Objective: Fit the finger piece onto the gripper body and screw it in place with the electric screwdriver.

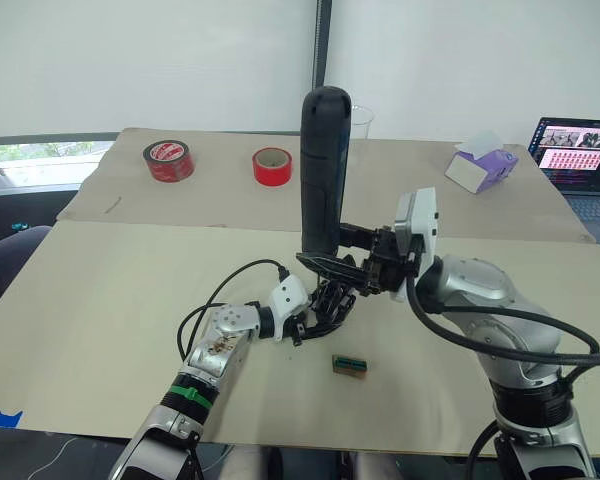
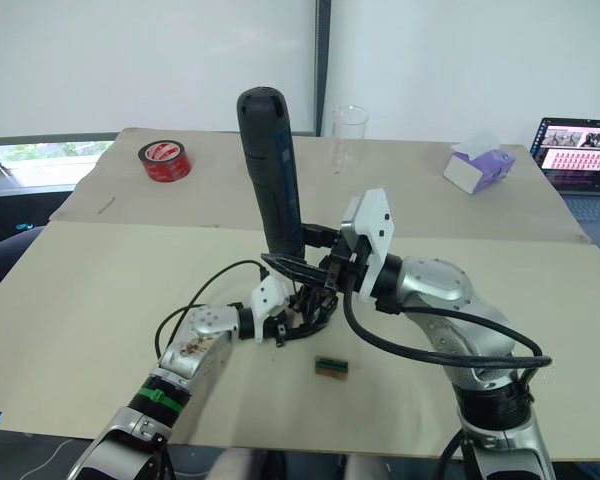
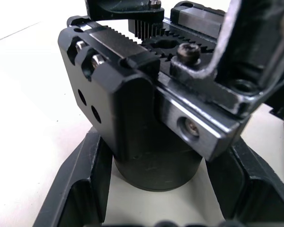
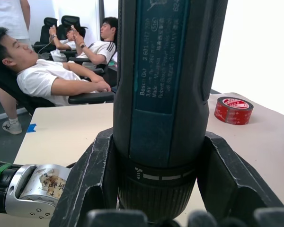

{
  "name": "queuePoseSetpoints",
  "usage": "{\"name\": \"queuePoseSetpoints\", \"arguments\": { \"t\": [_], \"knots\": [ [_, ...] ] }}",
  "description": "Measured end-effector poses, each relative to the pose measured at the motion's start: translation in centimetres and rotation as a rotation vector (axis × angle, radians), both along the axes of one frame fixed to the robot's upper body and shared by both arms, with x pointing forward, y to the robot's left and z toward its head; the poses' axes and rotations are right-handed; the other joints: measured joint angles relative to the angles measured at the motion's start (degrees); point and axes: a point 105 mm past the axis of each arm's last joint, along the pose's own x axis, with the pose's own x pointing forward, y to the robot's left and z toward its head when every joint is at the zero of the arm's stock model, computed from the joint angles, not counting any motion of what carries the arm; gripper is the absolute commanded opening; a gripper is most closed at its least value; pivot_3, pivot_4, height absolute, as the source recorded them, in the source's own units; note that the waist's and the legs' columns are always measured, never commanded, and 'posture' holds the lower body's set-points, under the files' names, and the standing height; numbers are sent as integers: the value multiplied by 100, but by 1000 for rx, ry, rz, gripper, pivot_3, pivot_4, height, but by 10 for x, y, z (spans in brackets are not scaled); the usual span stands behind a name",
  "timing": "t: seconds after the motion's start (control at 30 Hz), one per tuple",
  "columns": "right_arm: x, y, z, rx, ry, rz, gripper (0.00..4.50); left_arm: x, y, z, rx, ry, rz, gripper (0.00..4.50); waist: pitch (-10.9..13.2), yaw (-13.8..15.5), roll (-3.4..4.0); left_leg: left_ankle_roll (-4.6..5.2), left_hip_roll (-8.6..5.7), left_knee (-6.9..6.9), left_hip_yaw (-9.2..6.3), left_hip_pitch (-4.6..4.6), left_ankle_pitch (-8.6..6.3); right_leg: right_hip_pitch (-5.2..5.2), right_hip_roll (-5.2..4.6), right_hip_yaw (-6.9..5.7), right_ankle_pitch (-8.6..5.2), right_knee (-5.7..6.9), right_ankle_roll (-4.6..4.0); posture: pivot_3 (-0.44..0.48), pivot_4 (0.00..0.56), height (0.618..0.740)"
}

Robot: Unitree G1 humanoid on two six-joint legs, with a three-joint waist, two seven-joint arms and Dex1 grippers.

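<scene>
Both grippers grip at frame centre: left gripper (image 1: pixel 315 318) clamps the gripper body (image 3: pixel 146 118), right gripper (image 1: pixel 352 268) the upright electric screwdriver (image 1: pixel 323 170); screwing seems underway.

Electric screwdriver (image 1: pixel 323 170) upright above gripper body (image 3: pixel 146 118), small block (image 1: pixel 349 366) just right, tape rolls (image 1: pixel 169 160) far behind.

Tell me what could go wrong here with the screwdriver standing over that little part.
1. The right pincer grips the tall electric screwdriver only near its lower end, so its long upper part could tilt and the bit might slip off a screw.
2. The left pincer holds the gripper body just by its round base; downward pressure could twist or tip it.
3. The small green-brown block lies close by and could get knocked.
</scene>
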Motion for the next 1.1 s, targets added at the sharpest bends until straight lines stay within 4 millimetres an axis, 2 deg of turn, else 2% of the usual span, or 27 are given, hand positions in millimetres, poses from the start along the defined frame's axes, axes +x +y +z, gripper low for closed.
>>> {"name": "queuePoseSetpoints", "arguments": {
  "t": [1.1],
  "knots": [
    [2,-3,-5,-10,-15,-11,1907,0,0,0,1,1,-3,2292,0,-1,0,0,0,-1,-1,0,-1,-1,-2,0,-1,-1,0,0,150,740]
  ]
}}
